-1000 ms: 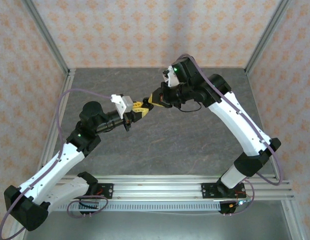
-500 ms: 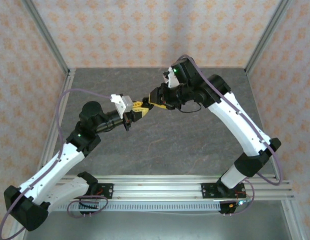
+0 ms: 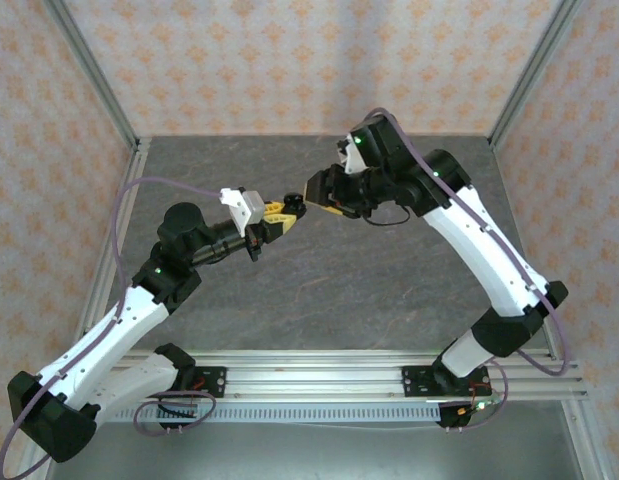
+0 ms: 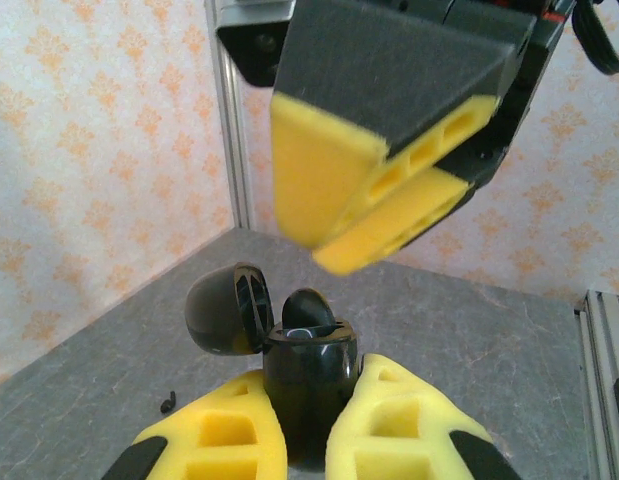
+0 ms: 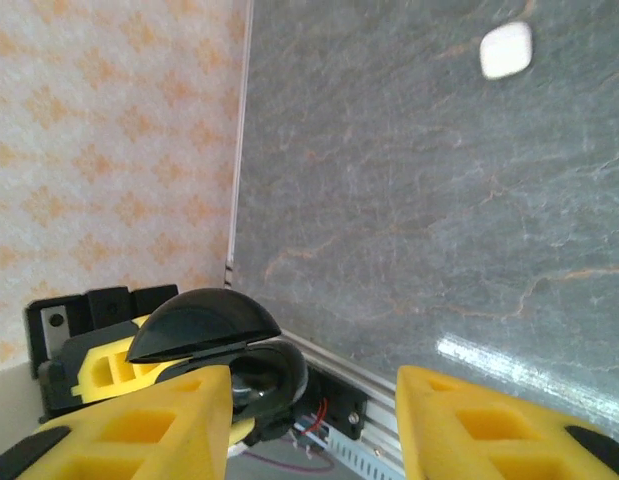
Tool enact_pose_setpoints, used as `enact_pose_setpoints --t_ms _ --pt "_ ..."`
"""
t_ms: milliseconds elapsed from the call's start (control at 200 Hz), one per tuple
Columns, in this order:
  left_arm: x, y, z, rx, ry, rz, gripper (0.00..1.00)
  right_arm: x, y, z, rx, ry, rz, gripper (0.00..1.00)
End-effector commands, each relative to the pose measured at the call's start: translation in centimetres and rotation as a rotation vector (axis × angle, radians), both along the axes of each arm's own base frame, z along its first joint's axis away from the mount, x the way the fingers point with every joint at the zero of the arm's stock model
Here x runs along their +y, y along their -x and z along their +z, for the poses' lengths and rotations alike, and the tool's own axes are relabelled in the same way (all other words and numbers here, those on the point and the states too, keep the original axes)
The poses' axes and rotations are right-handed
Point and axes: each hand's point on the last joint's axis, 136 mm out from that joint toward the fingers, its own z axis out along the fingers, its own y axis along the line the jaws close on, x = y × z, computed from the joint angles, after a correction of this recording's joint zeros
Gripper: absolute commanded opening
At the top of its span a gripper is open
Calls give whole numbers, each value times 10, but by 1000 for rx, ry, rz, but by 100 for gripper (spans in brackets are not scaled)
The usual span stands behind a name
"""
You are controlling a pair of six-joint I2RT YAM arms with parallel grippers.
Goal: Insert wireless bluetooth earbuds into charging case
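Note:
My left gripper (image 4: 309, 425) is shut on the charging case (image 4: 309, 385), which here is glossy black, not white. It is held upright above the table. Its lid (image 4: 224, 310) is swung open to the left. A dark earbud (image 4: 309, 306) sits in the case's open top. My right gripper (image 5: 314, 420) stands open with nothing between its fingers. It hangs just above and beyond the case, its fingertips (image 4: 384, 165) large in the left wrist view. In the top view the left gripper (image 3: 282, 215) and right gripper (image 3: 317, 190) face each other over the table's middle.
A small white rounded-square thing (image 5: 507, 50) lies on the grey table in the right wrist view. A tiny black speck (image 4: 169, 402) lies on the table left of my left fingers. Patterned walls and metal posts (image 4: 234, 120) ring the table.
The right gripper has opened and drawn back to the right, away from the case. The left arm and the case it holds have stayed where they were.

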Motion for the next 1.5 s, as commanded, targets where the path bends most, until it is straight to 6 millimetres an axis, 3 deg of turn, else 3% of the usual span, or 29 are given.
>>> enact_pose_setpoints --t_ms 0,105,300,505,1181,1381,1496 --pt "6 3 21 -63 37 28 0 -22 -9 25 -88 -74 -96 46" --pt "6 2 21 -63 37 31 0 -25 -16 33 -117 -190 -134 47" --pt "5 1 25 -59 50 26 0 -12 -18 50 -162 -398 -110 49" --pt "1 -3 33 -44 97 13 0 3 -22 42 -132 -515 -88 54" --pt "0 -27 54 -34 183 78 0 42 -15 28 -69 -616 -27 63" --pt "-1 -30 57 -32 213 78 0 47 -15 27 -46 -654 -18 59" --pt "-3 -32 57 -22 220 74 0 49 -15 28 -46 -663 -11 50"
